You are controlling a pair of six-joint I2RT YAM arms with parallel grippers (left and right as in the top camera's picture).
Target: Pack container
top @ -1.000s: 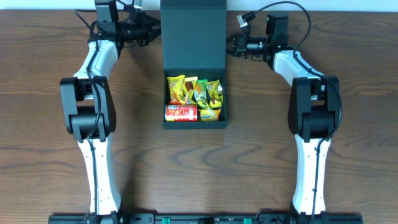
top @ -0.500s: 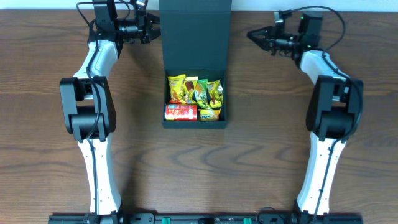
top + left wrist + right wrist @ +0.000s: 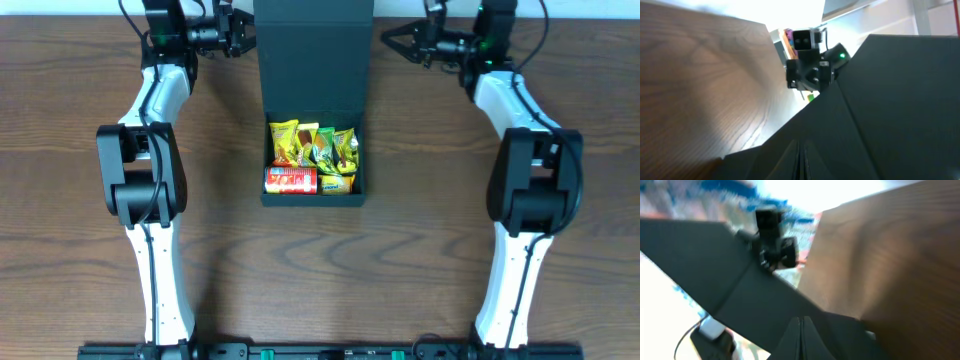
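The dark teal container (image 3: 313, 195) sits mid-table with its flap lid (image 3: 312, 55) standing up at the back. Inside lie yellow and green snack packets (image 3: 315, 147) and a small red chip can (image 3: 290, 180). My left gripper (image 3: 247, 37) is shut, empty, with its tip at the lid's left edge. My right gripper (image 3: 384, 39) is shut and empty, just off the lid's right edge. In the left wrist view the shut fingers (image 3: 802, 162) lie against the dark lid (image 3: 890, 100). The right wrist view shows shut fingers (image 3: 801, 337) before the lid (image 3: 715, 265).
The brown wooden table (image 3: 80, 250) stretches out on both sides of the box. Each wrist view shows the opposite arm's camera beyond the lid: the right arm's (image 3: 807, 65) and the left arm's (image 3: 772, 240). Both arm bases stand at the near edge.
My right gripper swung away from the lid's right side, then came back in higher up beside it. The left gripper edged up along the lid's left edge. The lid stands more upright.
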